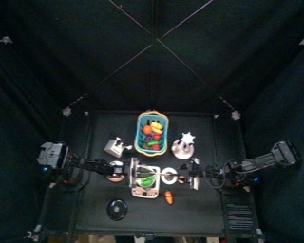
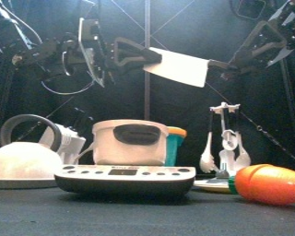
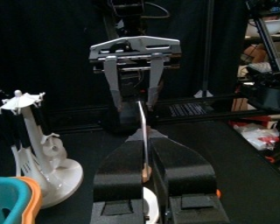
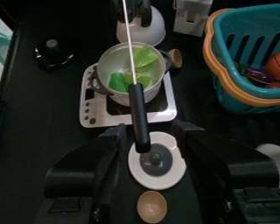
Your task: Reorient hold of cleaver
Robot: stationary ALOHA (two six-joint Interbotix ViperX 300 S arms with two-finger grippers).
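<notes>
The cleaver (image 2: 177,66) hangs in the air above the pot, its pale blade flat to the front view. My left gripper (image 2: 129,53) is shut on the blade, which shows edge-on (image 3: 143,140) between the jaws of the left gripper (image 3: 146,171). From the other side, my right gripper (image 2: 220,63) stands open, its jaws wide on either side of the black handle (image 4: 139,109) without touching it. From above, the cleaver (image 1: 165,173) spans between the left gripper (image 1: 140,173) and the right gripper (image 1: 193,174).
Below the cleaver, a pot of green vegetables (image 4: 136,68) sits on a cooktop (image 2: 125,177). A kettle (image 2: 21,157) stands at the left and a carrot (image 2: 276,182) at the right. Behind are a basket (image 1: 152,133) and a white utensil stand (image 3: 38,149).
</notes>
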